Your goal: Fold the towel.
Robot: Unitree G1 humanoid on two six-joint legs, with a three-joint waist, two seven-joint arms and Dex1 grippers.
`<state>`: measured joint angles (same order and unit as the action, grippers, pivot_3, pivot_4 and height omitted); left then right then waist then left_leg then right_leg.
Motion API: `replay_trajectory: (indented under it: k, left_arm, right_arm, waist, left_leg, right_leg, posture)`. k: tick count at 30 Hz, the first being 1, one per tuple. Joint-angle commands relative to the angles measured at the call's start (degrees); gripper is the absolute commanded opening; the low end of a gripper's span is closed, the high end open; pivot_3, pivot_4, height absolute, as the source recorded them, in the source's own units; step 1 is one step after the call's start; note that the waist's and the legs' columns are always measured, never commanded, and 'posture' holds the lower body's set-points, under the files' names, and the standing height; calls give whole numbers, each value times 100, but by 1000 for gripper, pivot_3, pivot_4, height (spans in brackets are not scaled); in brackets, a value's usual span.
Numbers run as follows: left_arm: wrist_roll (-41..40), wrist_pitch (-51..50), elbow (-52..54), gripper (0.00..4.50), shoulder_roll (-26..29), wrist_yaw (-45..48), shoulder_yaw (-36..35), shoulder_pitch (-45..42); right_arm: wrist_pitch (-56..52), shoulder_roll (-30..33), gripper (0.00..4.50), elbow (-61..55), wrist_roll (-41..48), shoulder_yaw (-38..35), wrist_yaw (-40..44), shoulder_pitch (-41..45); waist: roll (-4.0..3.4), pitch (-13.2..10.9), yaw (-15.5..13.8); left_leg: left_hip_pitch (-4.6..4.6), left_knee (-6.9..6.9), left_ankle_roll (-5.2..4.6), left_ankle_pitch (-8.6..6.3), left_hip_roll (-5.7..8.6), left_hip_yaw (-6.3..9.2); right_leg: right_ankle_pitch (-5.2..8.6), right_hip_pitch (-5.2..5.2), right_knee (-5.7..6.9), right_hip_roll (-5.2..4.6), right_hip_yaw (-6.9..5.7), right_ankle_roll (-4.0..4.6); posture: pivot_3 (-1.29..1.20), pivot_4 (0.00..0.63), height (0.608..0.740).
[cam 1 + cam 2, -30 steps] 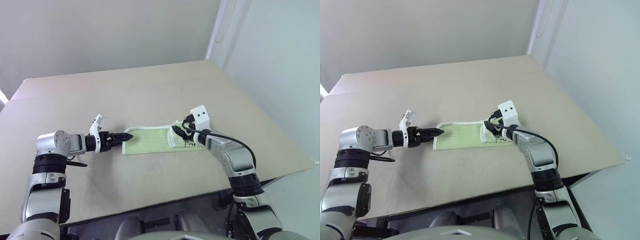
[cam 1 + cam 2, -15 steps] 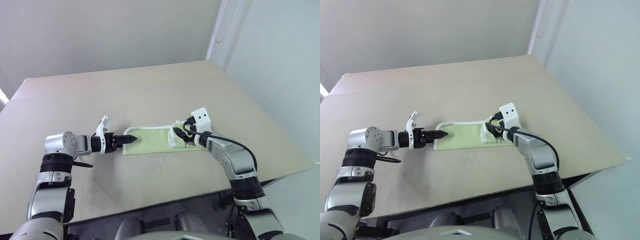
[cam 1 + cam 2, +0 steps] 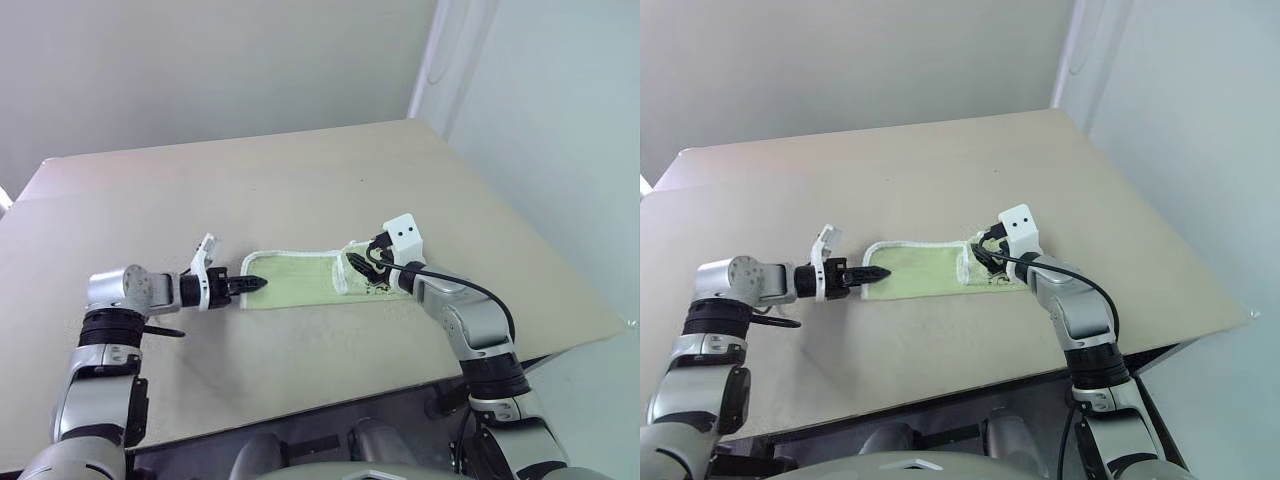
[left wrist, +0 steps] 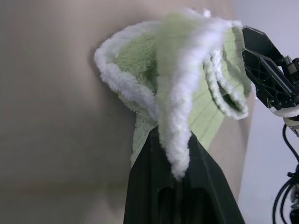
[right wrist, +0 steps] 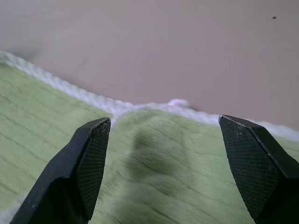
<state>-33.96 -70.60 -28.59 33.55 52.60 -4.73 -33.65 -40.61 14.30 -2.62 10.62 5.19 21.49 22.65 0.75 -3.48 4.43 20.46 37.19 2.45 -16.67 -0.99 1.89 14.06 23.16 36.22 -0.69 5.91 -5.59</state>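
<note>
Gripping hand: our left gripper (image 4: 180,163) is pinched closed on the left end of the towel (image 3: 300,278); in the left wrist view the white-edged cloth rises bunched from between the two black fingers (image 4: 149,186).
Towel, place: we see it as a light yellow-green strip lying left to right on the table (image 3: 300,190), in the near half, between the two grippers.
Towel, edging: a white stitched border runs along its far side and curls round the left end, where the cloth is lifted slightly off the surface.
Towel, right end: a fold of cloth stands up under our right gripper (image 3: 362,266), and dark marks show on the cloth just near of it.
Waiting hand: our right gripper has its fingers spread wide; in the right wrist view the two fingertips (image 5: 91,154) stand well apart above the green terry, with nothing between them.
Right gripper, contact: we cannot tell whether its tips touch the cloth.
Loop: a small white loop (image 5: 177,102) sits at the white border seen past the right fingertips.
Table: a pale beige top, bare around the towel, with a light wall (image 3: 200,70) beyond its far side.
</note>
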Motion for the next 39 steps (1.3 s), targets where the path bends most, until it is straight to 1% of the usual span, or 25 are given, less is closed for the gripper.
replay_trajectory:
  k: [1,6,10,13,16,21,23,27,30,34,39]
  left_arm:
    - [165,34,532,71,512,236,302,152]
    - [-112,-163,1128,71,1317,597,57,655]
    - [-187,-156,1204,71,1986,811,-212,1022]
    - [-147,112,1141,71,2350,985,-323,1291]
    - [-101,326,1056,71,2486,977,-428,1351]
    - [-285,194,1338,71,2258,913,-402,1100]
    - [-379,12,1455,71,2130,870,-369,940]
    - [-464,-241,1536,71,1905,816,-252,609]
    - [-606,-530,1581,71,1709,804,-193,279]
    - [-792,-859,1696,71,1359,791,-11,-161]
    - [-720,-1092,1400,71,715,493,313,-759]
  right_arm:
    - [158,61,3892,-250,95,-43,184,35]
    - [166,89,3892,-357,143,3,396,-36]
    - [178,136,3892,-447,174,76,593,-113]
    - [192,160,3892,-474,189,94,705,-138]
    - [235,196,3892,-461,238,116,898,-118]
    - [503,439,3892,-744,479,221,1619,-192]
    - [442,545,3892,-935,793,135,1974,-266]
    - [363,746,3892,-1223,1217,-37,2323,-376]
    - [388,854,3892,-1277,1227,-33,2283,-447]
    - [382,843,3892,-1372,1215,-25,2138,-576]
    - [346,786,3892,-1495,1199,-28,1886,-704]
  waist:
    - [0,0,38]
    - [5,-3,149]
    - [7,-5,180]
    - [6,-6,178]
    - [10,-8,148]
    - [14,-8,102]
    - [16,-8,102]
    - [23,-6,111]
    - [23,-6,109]
    - [24,-5,107]
    - [25,-5,97]
  left_leg:
    - [-1,-2,0,0,0,0]
    - [4,-10,0,0,-1,1]
    - [2,-12,0,0,-4,1]
    - [2,-12,0,0,-5,0]
    - [2,-10,0,0,-5,-1]
    - [5,-8,0,0,-4,-2]
    - [7,-8,0,0,-4,-2]
    - [5,-9,0,0,-4,-1]
    - [3,-6,0,0,-4,-2]
    - [3,-4,0,0,-4,-1]
    - [4,-1,0,0,-1,-1]
  right_leg:
    - [0,1,0,1,0,0]
    - [2,8,0,0,1,-1]
    - [16,12,1,2,1,6]
    - [25,14,2,2,1,-5]
    - [26,12,0,0,1,-3]
    - [27,11,-1,-1,1,-3]
    - [26,10,-2,-1,1,-4]
    - [25,9,0,1,0,-8]
    - [25,7,0,1,0,-7]
    - [25,6,0,2,0,-7]
    - [16,4,0,1,1,-22]
  posture:
    - [0,0,740]
    - [0,0,740]
    - [0,0,740]
    - [0,0,740]
    - [0,0,740]
    - [0,0,740]
    - [0,0,740]
    - [0,0,740]
    - [0,0,740]
    - [0,0,740]
    - [0,0,740]
